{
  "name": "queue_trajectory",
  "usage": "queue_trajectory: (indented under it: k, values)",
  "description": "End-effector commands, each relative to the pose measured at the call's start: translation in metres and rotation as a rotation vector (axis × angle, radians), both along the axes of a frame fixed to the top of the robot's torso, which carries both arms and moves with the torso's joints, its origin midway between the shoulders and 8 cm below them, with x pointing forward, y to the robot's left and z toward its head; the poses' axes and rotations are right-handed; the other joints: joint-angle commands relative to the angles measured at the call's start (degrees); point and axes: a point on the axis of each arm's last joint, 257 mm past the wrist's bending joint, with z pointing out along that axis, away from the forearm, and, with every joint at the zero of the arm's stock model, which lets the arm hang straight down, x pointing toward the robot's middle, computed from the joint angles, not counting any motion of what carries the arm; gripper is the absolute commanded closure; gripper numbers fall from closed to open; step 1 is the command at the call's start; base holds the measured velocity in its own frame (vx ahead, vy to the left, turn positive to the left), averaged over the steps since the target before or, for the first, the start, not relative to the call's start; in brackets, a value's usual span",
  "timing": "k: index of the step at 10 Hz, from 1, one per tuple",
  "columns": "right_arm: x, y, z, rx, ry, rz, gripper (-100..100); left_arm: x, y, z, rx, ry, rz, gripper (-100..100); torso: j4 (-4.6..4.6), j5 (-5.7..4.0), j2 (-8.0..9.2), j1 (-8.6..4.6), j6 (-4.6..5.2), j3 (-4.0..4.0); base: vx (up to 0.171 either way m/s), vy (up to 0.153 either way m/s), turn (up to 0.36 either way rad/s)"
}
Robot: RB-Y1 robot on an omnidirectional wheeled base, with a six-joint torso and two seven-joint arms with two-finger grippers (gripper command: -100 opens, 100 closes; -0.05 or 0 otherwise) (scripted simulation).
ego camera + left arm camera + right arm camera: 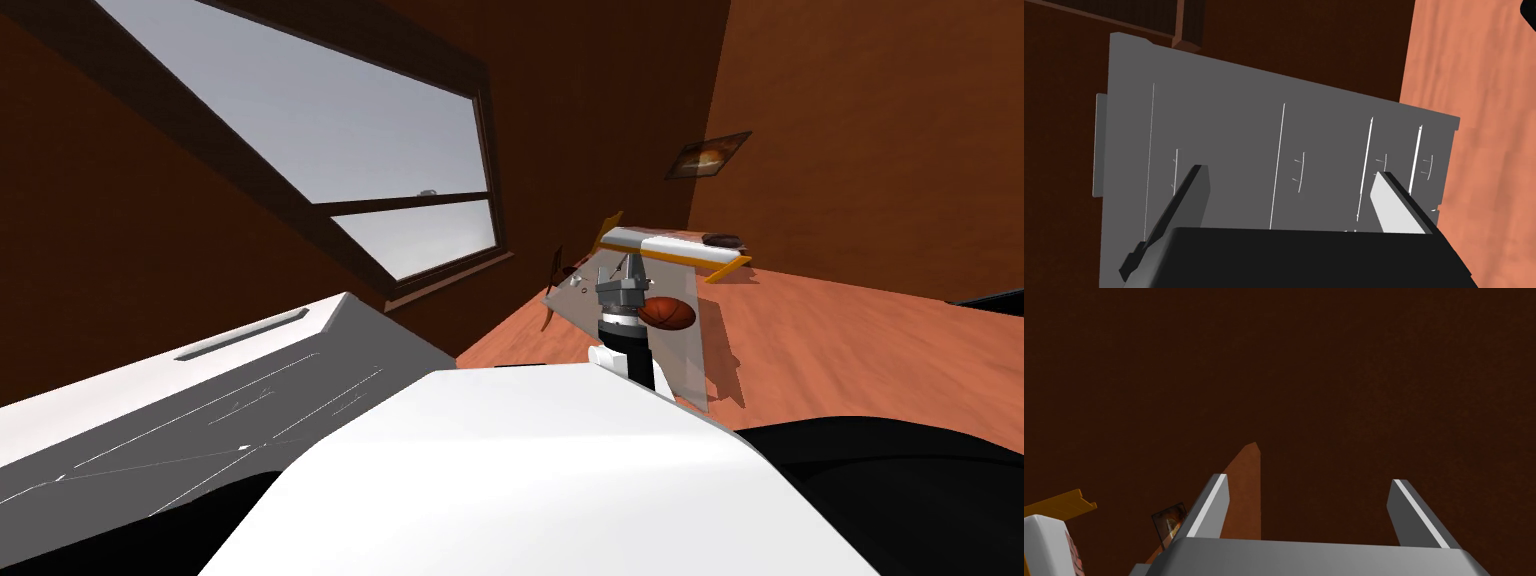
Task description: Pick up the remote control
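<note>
My right gripper [624, 270] is held out above a grey table [690, 365], its fingers open with nothing between them. In the right wrist view the same gripper [1309, 478] faces a dark brown wall. A few tiny items [578, 283] lie at the table's far end, too small to name. An orange-brown ball [667, 313] rests on the table just right of my forearm. My left gripper [1290, 171] is open and empty in front of a grey dresser [1324, 150] with thin drawer lines.
The dresser [200, 400] stands close on my left under a large window [330, 130]. Behind the table is a bed [665, 250] with a yellow frame and a dark object [722, 240] on it. Orange wooden floor [860, 340] stretches to the right.
</note>
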Motion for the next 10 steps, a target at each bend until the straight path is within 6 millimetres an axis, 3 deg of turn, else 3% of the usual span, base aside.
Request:
queue_trajectory:
  k: [1, 3, 4, 6, 7, 9, 10]
  values:
    - [0.0, 0.0, 0.0, 0.0, 0.0, 0.0, 0, -0.015, 0.008, 0.009, -0.019, 0.041, 0.033, -100, 0.0, 0.0, 0.0, 0.0, 0.0, 0.0, 0.059, 0.012, -0.15]
    - [0.0, 0.0, 0.0, 0.0, 0.0, 0.0, 0, -0.015, 0.008, 0.009, -0.053, 0.034, 0.052, -100, 0.02, 0.03, 0.06, 0.03, -0.06, 0.03, 0.019, 0.01, 0.011]
    - [0.0, 0.0, 0.0, 0.0, 0.0, 0.0, 0, -0.04, 0.022, 0.026, -0.042, 0.097, 0.088, -100, 0.04, 0.02, 0.14, 0.01, -0.06, 0.08, 0.037, 0.023, -0.298]
    - [0.0, 0.0, 0.0, 0.0, 0.0, 0.0, 0, -0.044, 0.022, 0.027, -0.082, 0.098, 0.117, -100, 0.02, 0.05, 0.03, 0.15, -0.05, 0.02, 0.041, 0.033, -0.052]
    - [0.0, 0.0, 0.0, 0.0, 0.0, 0.0, 0, -0.066, 0.034, 0.044, -0.071, 0.157, 0.153, -100, 0.03, 0.04, 0.06, 0.07, -0.07, 0.04, 0.063, 0.024, -0.221]
    - [0.0, 0.0, 0.0, 0.0, 0.0, 0.0, 0, -0.069, 0.033, 0.046, -0.11, 0.157, 0.183, -100, 0.01, 0.06, -0.02, 0.15, -0.05, -0.01, 0.04, 0.037, -0.073]
    - [0.0, 0.0, 0.0, 0.0, 0.0, 0.0, 0, -0.09, 0.043, 0.063, -0.103, 0.217, 0.222, -100, 0.03, 0.05, 0.06, 0.1, -0.06, 0.04, 0.041, 0.054, -0.252]
